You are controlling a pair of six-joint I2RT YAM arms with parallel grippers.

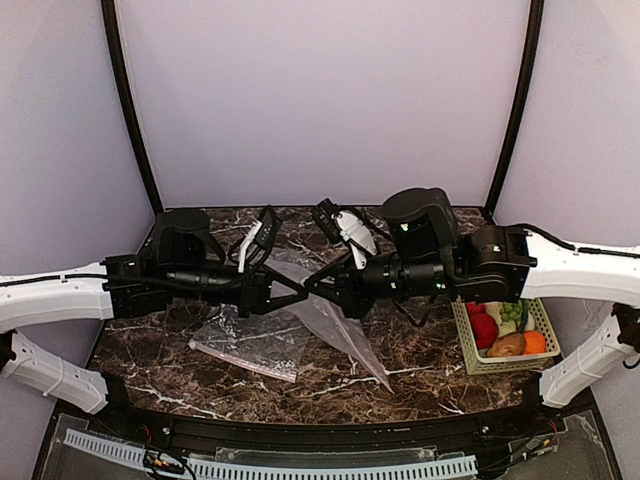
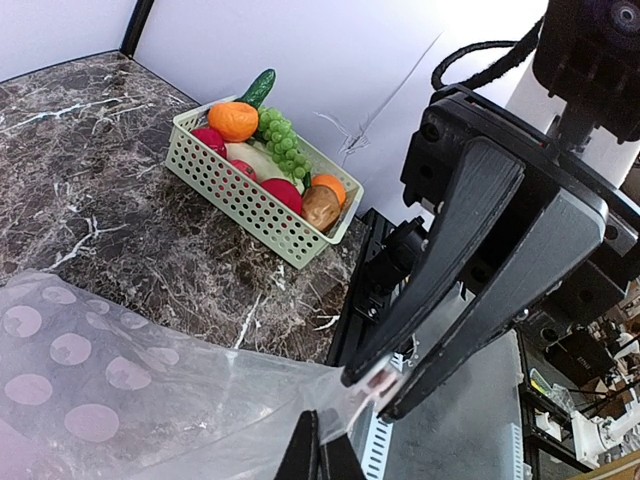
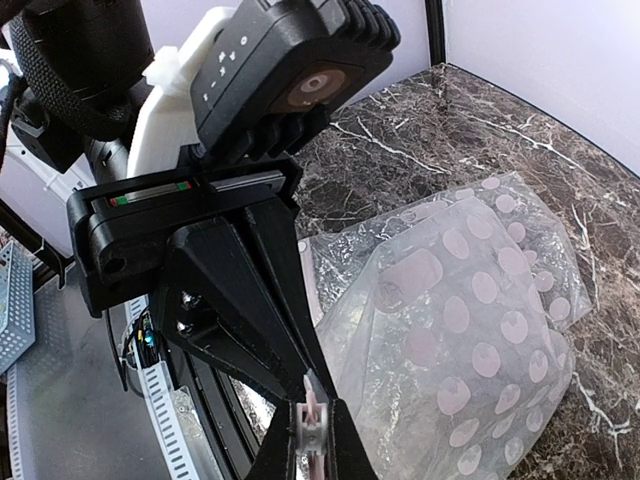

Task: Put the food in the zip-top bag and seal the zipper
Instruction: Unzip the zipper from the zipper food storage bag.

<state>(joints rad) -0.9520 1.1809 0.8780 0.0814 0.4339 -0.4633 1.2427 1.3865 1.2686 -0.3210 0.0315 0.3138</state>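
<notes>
Top external view, bag-opening step: left gripper (image 1: 283,296) and right gripper (image 1: 318,284) stood tip to tip over the middle of the table (image 1: 425,360), each clenched on the zipper (image 3: 312,415) edge of the zip-top bag (image 1: 335,325), which draped down onto it. All food (image 1: 505,330) lay in the basket (image 1: 500,366) at right. The next move likely called for parting the mouth while one gripper let go to fetch a piece.

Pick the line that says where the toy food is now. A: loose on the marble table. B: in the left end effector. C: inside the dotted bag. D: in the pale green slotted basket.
D: the toy food lies heaped in the green basket, while the dotted bag, pinched by the left end effector and the right end effector, looks empty.
</notes>
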